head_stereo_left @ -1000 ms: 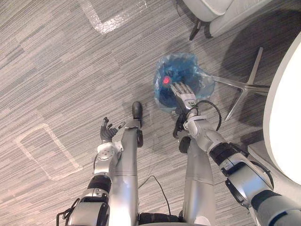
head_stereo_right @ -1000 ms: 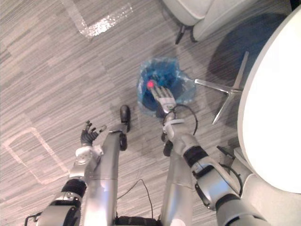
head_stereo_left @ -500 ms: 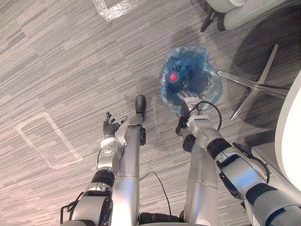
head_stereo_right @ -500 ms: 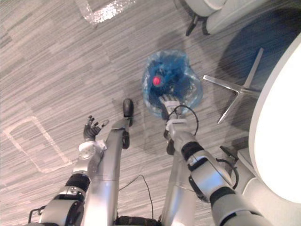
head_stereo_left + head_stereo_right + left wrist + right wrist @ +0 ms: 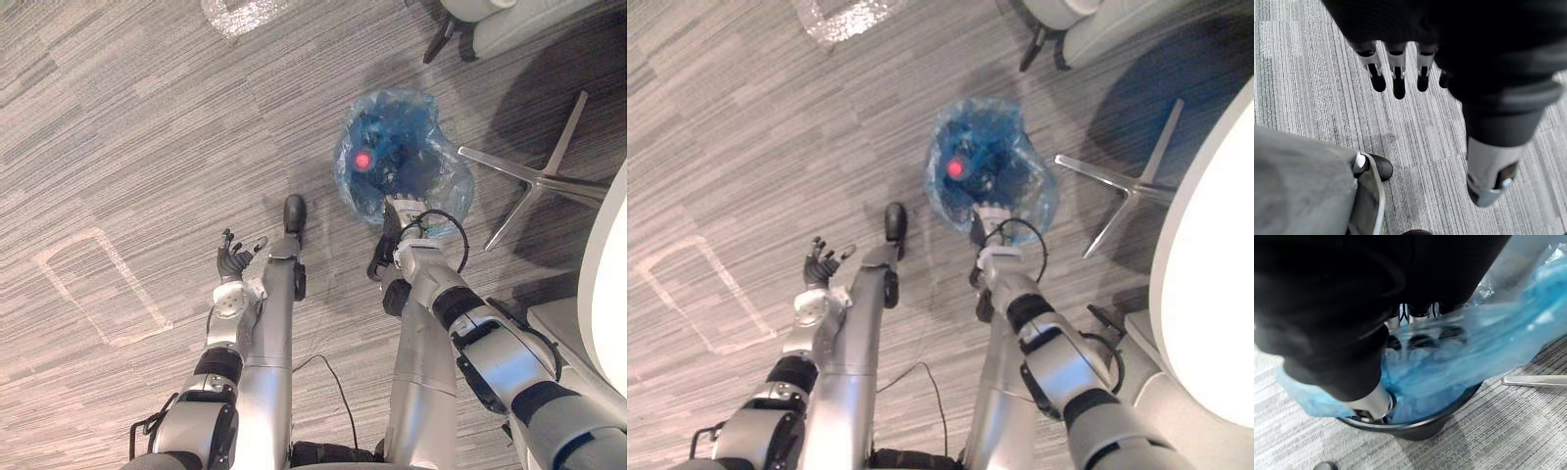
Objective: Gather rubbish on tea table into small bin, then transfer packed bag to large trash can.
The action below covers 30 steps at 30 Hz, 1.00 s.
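A small black bin (image 5: 1415, 428) lined with a blue plastic bag (image 5: 397, 157) stands on the carpet ahead of me. A red piece of rubbish (image 5: 361, 160) lies inside it. My right hand (image 5: 397, 217) is at the bin's near rim. In the right wrist view its fingers (image 5: 1420, 340) curl over the bag's edge (image 5: 1459, 357) and the thumb (image 5: 1369, 404) presses from outside, pinching the plastic. My left hand (image 5: 233, 262) hangs away from the bin on the left, over bare floor, with straight fingers (image 5: 1396, 73) and nothing in it.
A metal star-shaped leg base (image 5: 534, 176) lies just right of the bin. The white round table's edge (image 5: 607, 255) fills the right side. A pale chair (image 5: 500, 20) stands at the top. Tape marks (image 5: 98, 284) are on the carpet to the left.
My right hand, stretched flat over the bin a second ago, has drawn back to the near rim and curled onto the bag's edge. The camera shifted slightly. The left hand has stayed open.
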Available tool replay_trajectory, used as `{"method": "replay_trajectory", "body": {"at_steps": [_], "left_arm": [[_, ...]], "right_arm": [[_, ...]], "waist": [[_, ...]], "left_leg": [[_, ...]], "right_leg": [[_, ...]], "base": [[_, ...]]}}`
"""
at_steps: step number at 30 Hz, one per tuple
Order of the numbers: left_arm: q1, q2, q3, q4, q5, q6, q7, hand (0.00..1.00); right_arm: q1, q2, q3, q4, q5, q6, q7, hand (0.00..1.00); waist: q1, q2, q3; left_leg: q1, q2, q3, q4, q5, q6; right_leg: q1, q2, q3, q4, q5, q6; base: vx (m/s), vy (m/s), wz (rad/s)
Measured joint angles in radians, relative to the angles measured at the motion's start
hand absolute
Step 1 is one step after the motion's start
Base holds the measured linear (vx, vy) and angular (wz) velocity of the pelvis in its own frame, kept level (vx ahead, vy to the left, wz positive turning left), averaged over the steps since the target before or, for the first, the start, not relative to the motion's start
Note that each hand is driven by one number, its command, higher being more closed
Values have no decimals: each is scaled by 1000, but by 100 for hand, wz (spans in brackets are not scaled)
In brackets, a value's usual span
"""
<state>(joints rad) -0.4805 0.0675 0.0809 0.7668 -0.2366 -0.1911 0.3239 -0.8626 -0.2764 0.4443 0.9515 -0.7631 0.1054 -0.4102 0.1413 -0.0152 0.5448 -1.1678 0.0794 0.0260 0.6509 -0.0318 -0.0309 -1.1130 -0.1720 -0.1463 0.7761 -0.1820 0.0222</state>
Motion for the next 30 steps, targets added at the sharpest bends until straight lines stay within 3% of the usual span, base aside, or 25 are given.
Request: {"method": "replay_trajectory", "body": {"at_steps": [7,12,22,28,30], "left_arm": [[1,-18,9,-3,1,4,0,0],[14,-53,8,-23,19,25,-6,0],[173,-79,-25,-28,90,81,-50,0],[285,-46,-129,4,120,94,-72,0],[323,-28,-152,42,123,101,-74,0]], "right_arm": [[10,-2,-11,-106,29,0,-4,100],[114,-1,-15,-334,68,-15,-19,100],[489,96,-82,-816,201,-59,-23,100],[642,144,-80,-910,237,-101,19,100],[684,151,-81,-920,263,-111,33,100]], "waist": [[2,7,-3],[1,7,-4],[-28,2,-19],[-36,-4,-99],[-43,-17,-158]], "left_leg": [[38,8,0,0,-3,3],[102,17,3,-2,-13,2],[417,35,34,-36,-70,-3],[620,27,50,-163,-60,-17],[670,24,54,-226,-42,-23]], "right_leg": [[48,9,-5,-17,2,-2],[118,17,-6,-37,4,-3],[442,32,-3,-130,-8,11],[640,44,5,-267,6,31],[688,51,5,-335,27,31]], "base": [[-11,-3,-3],[-12,-14,-9],[30,-20,-13],[81,-19,-8],[149,-16,-6]]}}
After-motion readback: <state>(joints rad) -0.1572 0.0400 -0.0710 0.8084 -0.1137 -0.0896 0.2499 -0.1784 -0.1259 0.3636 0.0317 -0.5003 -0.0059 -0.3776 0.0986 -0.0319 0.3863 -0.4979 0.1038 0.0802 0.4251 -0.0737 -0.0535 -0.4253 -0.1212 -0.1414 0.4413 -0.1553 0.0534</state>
